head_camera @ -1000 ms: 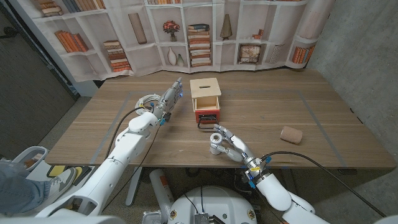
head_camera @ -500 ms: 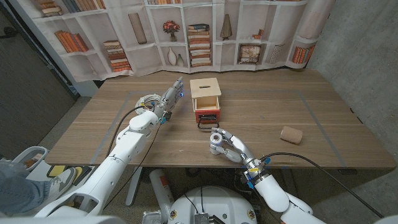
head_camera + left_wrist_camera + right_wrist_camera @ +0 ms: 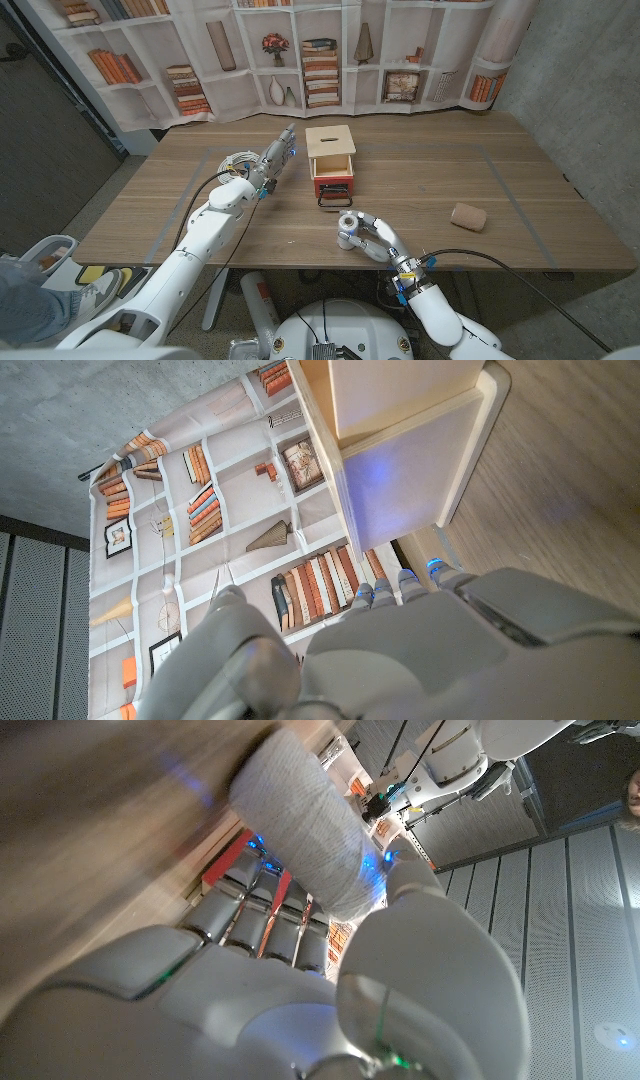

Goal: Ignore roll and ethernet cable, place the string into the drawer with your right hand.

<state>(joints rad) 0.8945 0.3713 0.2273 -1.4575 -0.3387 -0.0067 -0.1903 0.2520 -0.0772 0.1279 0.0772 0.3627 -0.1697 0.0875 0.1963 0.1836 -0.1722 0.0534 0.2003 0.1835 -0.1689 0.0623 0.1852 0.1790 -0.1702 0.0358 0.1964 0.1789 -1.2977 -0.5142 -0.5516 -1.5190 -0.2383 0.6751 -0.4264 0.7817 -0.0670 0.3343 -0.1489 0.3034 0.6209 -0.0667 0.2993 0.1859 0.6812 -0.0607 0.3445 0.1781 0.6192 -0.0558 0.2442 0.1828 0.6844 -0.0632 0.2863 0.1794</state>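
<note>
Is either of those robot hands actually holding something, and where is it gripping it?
The right hand holds the spool of string, gripped around its side between thumb and fingers. The left hand holds nothing.

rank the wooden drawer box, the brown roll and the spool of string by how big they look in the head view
1. wooden drawer box
2. brown roll
3. spool of string, partly covered by the right hand, so its rank is unsure

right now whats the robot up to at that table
The right hand holds a spool of string near the table's front edge, short of the small wooden drawer box, whose red drawer is pulled open. The left hand is beside the box. A roll and a coiled cable lie untouched.
</note>
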